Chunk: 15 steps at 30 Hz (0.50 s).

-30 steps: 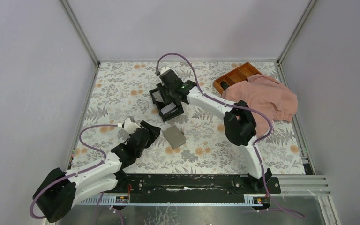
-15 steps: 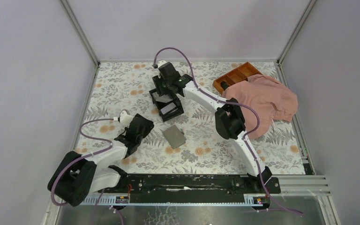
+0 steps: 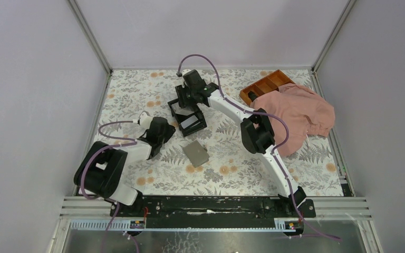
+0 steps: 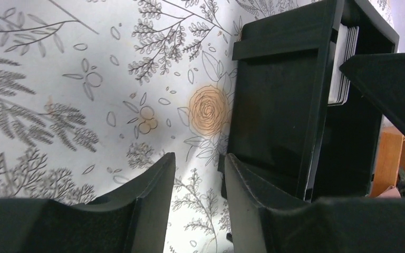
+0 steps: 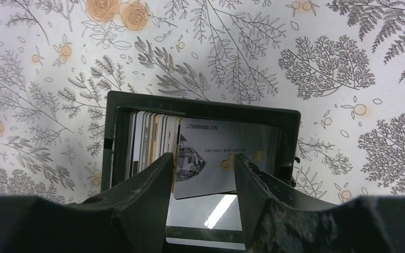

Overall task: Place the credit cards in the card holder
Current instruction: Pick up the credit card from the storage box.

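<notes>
From above, you have the black two-compartment box (image 3: pixel 189 117) on the floral table (image 3: pixel 132 92), toward its far side. Its near compartment shows something pale. The right gripper (image 3: pixel 189 99) hangs over the far compartment and hides what lies there. The card holder (image 3: pixel 196 153) lies flat just on your side of the box, apart from both grippers. The left gripper (image 3: pixel 163 132) sits low, left of the box and the holder. An orange-brown divided tray (image 3: pixel 268 84) stands in the far right corner, with a pink cloth (image 3: pixel 298 112) over its near end. Bare table lies at the far left and along the near right.

On your left wrist, the fingers (image 4: pixel 153 184) of the left gripper (image 4: pixel 198 158) stand slightly apart with only table between them. The box (image 4: pixel 274 105) rises just ahead, and pale credit cards (image 4: pixel 343 63) stand on edge inside.

On your right wrist, the right gripper (image 5: pixel 203 163) is spread, its fingers (image 5: pixel 147 184) on either side over one compartment of the box (image 5: pixel 117 137). A stack of credit cards (image 5: pixel 150 139) stands against the left wall, and one printed card (image 5: pixel 216 158) leans face up, wider than the gap between the fingers. Nothing is clamped.
</notes>
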Motion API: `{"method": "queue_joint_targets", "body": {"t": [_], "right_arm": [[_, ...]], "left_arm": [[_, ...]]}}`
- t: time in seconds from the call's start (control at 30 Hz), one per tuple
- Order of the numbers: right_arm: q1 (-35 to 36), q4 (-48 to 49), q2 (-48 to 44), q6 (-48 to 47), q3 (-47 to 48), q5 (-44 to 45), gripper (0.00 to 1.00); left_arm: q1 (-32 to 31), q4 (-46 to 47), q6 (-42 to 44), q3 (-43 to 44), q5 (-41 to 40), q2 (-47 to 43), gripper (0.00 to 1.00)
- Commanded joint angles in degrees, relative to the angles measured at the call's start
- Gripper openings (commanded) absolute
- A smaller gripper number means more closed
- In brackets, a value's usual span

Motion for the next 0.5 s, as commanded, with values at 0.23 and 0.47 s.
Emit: {"method": "queue_joint_targets", "body": {"t": [0.23,0.47], "right_arm": [[-0.7,-0.4,1.9,2.8,3.3,-5.4,0.54],[-0.7,-0.5,1.9,4.0,2.2,-6.8,0.50]], "left_arm": [[2.0,5.9,0.8,5.0,3.9,7.2,0.45],[2.1,6.3,0.9,6.1,4.8,8.2,0.45]]}}
